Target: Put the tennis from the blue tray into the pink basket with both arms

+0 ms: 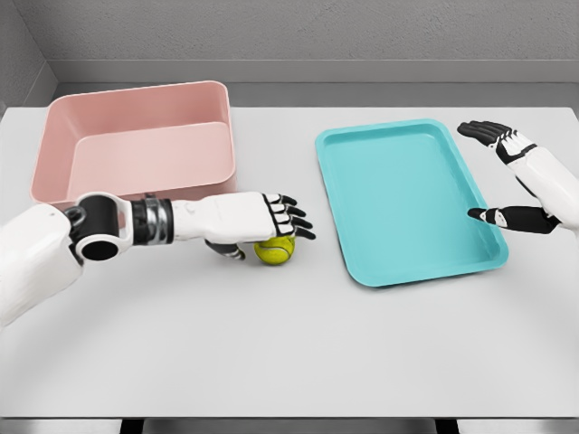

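The left hand (pixel 262 220) lies nearest, fingers (pixel 291 217) extended over the tennis ball (pixel 274 250), which sits on the worktop (pixel 289 353) between pink basket (pixel 136 136) and blue tray (pixel 407 199). The right hand (pixel 511 181) hovers beside the tray, fingers spread, empty.

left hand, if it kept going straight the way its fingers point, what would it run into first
The left hand points right across the table, over the tennis ball. Going straight on, it would probably first meet the near left rim of the blue tray, though its height above the table is unclear, so it might pass over that rim.
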Tool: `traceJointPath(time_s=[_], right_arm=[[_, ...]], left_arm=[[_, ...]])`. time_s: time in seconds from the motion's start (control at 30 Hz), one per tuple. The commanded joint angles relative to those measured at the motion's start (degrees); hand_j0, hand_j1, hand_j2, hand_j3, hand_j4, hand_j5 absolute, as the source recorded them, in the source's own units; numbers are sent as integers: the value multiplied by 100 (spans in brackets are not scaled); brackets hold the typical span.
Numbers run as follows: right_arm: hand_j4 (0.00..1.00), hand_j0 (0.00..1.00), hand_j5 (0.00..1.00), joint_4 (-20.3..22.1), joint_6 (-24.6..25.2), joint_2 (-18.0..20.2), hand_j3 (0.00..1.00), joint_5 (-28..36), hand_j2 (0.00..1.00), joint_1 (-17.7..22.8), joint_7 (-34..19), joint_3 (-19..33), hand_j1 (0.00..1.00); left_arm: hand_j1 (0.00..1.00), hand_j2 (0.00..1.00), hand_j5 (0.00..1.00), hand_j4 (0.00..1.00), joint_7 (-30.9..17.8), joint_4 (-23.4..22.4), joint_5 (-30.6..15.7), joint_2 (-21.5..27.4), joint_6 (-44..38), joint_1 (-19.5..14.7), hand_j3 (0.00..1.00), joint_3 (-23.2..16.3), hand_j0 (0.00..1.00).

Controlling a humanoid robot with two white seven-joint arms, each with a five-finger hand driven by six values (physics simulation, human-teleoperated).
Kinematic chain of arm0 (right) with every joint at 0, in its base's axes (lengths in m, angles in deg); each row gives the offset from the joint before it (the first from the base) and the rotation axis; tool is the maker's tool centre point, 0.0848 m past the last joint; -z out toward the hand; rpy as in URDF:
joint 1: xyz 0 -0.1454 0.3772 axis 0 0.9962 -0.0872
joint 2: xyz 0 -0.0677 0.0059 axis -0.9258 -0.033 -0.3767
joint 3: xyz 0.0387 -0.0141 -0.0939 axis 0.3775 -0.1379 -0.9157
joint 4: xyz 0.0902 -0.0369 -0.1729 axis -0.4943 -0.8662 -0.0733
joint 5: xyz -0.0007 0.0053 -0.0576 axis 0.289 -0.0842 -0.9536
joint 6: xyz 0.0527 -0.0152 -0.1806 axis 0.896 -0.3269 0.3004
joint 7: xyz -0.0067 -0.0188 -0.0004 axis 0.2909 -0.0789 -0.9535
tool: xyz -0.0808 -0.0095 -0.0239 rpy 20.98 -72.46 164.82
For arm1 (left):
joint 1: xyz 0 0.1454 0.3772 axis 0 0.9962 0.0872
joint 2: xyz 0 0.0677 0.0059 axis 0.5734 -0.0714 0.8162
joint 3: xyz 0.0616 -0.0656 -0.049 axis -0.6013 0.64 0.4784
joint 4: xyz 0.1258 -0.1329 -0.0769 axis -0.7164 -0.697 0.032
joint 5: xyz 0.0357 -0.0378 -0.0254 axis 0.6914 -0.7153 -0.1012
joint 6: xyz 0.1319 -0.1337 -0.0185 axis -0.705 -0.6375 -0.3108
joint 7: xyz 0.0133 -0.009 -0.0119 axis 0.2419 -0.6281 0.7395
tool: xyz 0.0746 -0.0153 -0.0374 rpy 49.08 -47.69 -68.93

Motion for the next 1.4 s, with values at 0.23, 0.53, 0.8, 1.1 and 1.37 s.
traceJointPath(time_s=[0.23, 0.53, 0.8, 1.1, 1.37], right_arm=[[100, 100, 100, -3, 12, 4, 100, 45, 100, 0, 3, 1, 100], [100, 100, 100, -3, 12, 4, 100, 45, 100, 0, 3, 1, 100], [100, 100, 100, -11, 12, 4, 100, 45, 100, 0, 3, 1, 100], [100, 100, 100, -11, 12, 4, 100, 45, 100, 0, 3, 10, 100], [100, 100, 100, -11, 12, 13, 100, 45, 100, 9, 3, 10, 100]], left_arm=[[100, 100, 100, 100, -24, -65, -35, -151, -7, -26, 100, -94, 100], [91, 91, 91, 91, -147, -162, -62, -151, -7, -18, 91, -138, 91], [67, 67, 67, 67, -147, -285, -53, -151, -7, -18, 67, -138, 67], [62, 62, 62, 62, -156, -276, -105, -115, -7, -26, 62, -129, 62], [59, 59, 59, 59, -156, -223, -106, -89, -7, -35, 59, -138, 59]])
